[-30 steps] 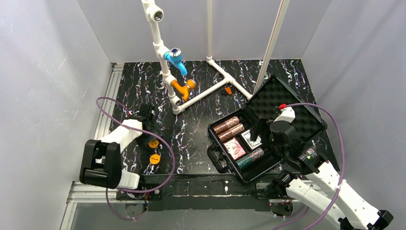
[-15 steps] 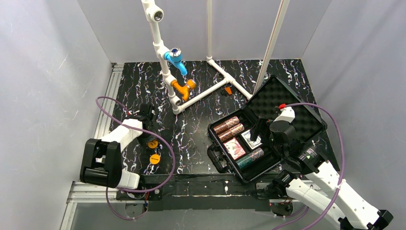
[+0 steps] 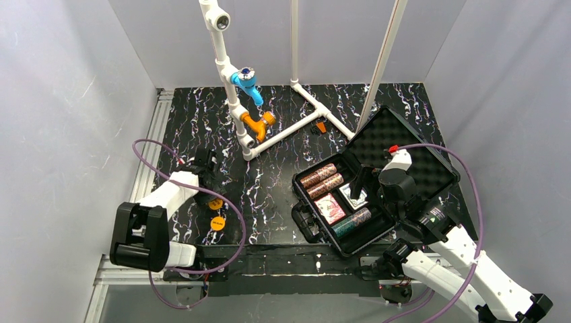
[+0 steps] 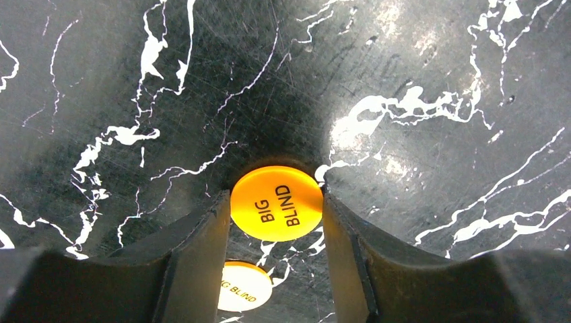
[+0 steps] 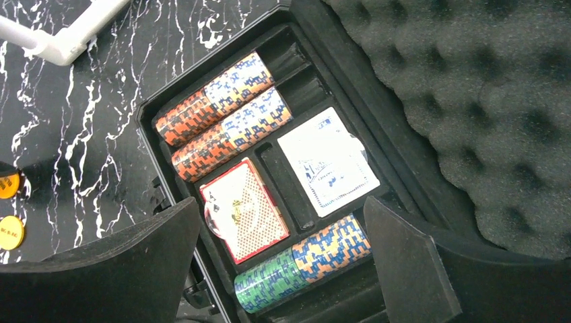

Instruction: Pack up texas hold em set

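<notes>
My left gripper (image 4: 276, 202) is shut on an orange "BIG BLIND" disc (image 4: 276, 203), its fingertips pressing both edges just above the table. A second orange disc (image 4: 244, 286) lies on the table under the fingers. In the top view the held disc (image 3: 215, 202) is by the left gripper (image 3: 207, 192) and the other disc (image 3: 217, 223) lies nearer. The black case (image 3: 303, 222) lies open with red-brown chip rolls (image 5: 222, 111), a green and orange roll (image 5: 303, 262), a red deck (image 5: 246, 208) and a white deck (image 5: 328, 161). My right gripper (image 5: 283, 222) hovers open over the tray.
The white pipe frame (image 3: 236, 101) with blue and orange fittings stands at the back middle. The case's bumpy foam lid (image 3: 404, 134) leans open behind the right arm. A small orange piece (image 3: 321, 126) lies by the pipe. Grey walls close in both sides.
My left arm has shifted slightly toward the near edge, with the orange disc staying at its fingertips. The right arm has shifted slightly to the left.
</notes>
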